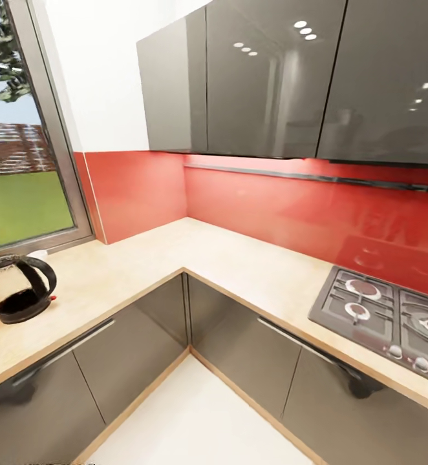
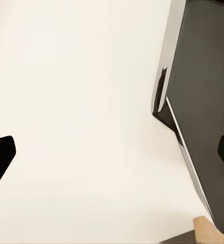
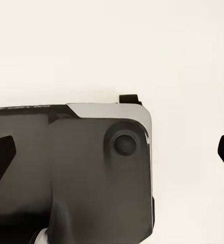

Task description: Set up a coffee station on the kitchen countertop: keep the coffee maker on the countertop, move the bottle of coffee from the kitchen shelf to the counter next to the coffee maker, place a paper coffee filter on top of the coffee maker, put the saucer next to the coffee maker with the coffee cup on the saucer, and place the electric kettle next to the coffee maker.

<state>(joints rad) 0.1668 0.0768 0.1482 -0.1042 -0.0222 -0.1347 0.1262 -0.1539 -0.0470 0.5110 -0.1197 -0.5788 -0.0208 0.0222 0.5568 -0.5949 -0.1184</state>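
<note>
1. At about nine o'clock in the head view, the electric kettle [image 1: 17,287] stands upright on the kitchen countertop [image 1: 136,274], below the window [image 1: 20,129]; a white edge peeks out behind its lid, too hidden to identify.
2. This L-shaped worktop bends at the corner near the centre, with glossy grey cabinet fronts [image 1: 130,349] beneath and a red backsplash [image 1: 253,206] behind.
3. Towards four o'clock, a gas hob [image 1: 388,316] is set into the worktop.
4. The left gripper [image 2: 112,155] points down at the pale floor [image 2: 81,101], its fingers [image 2: 0,155] wide apart and holding nothing.
5. The right gripper [image 3: 112,155] hangs over the robot's dark base [image 3: 76,173], fingers [image 3: 0,155] likewise spread and empty.
</note>
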